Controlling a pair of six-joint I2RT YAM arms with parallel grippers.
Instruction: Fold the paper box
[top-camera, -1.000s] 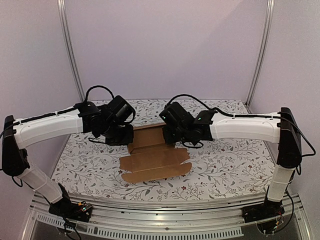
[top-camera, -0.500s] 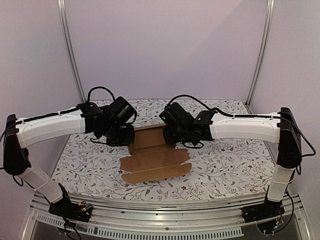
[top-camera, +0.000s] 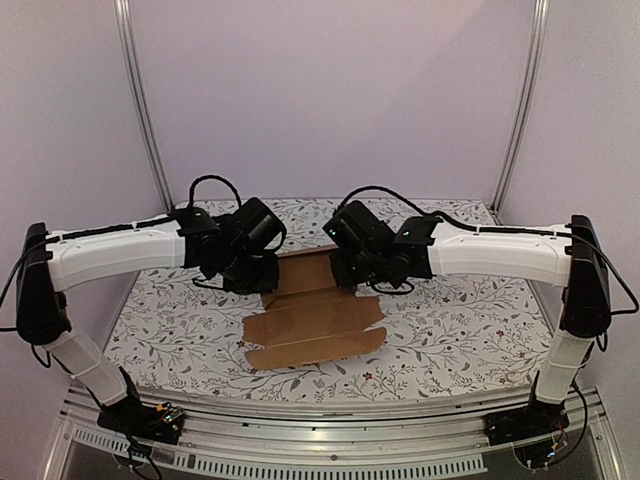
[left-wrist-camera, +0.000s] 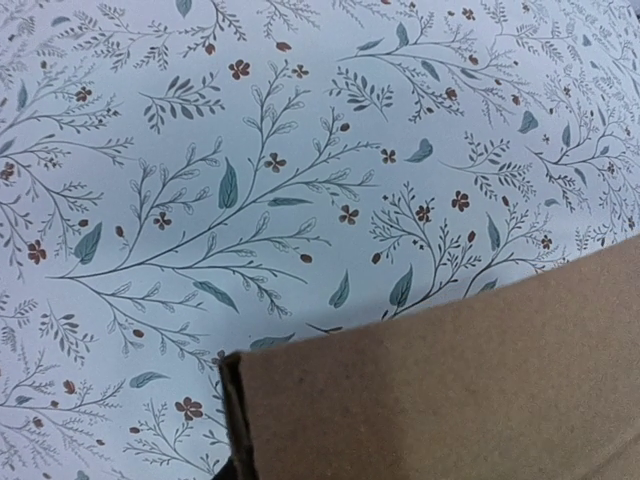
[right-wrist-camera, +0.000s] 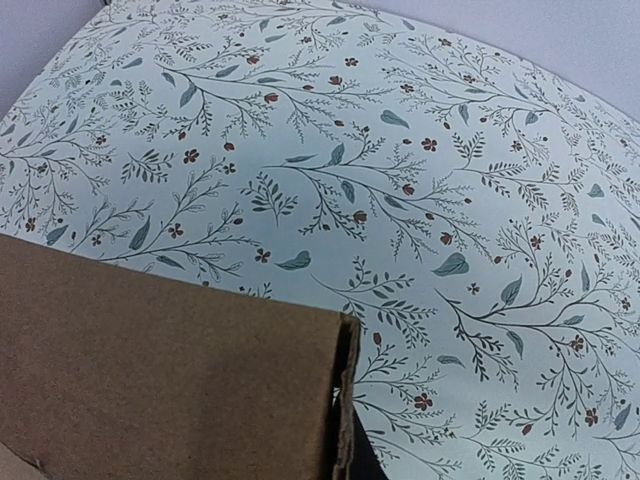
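Observation:
The paper box is a brown die-cut cardboard sheet lying mostly flat mid-table. Its rear panel stands raised between my two grippers. My left gripper is at that panel's left end. In the left wrist view the panel fills the lower right, and only a dark sliver of finger shows beside its edge. My right gripper is at the panel's right end. There a doubled cardboard edge runs into the jaws, with a dark finger against it.
The table has a floral cover. Metal posts stand at the back corners in front of plain walls. A metal rail with both arm bases runs along the near edge.
Both arms have shifted a little to the right, the left one more. The raised rear panel moved with them. The left jaws are mostly hidden in every frame.

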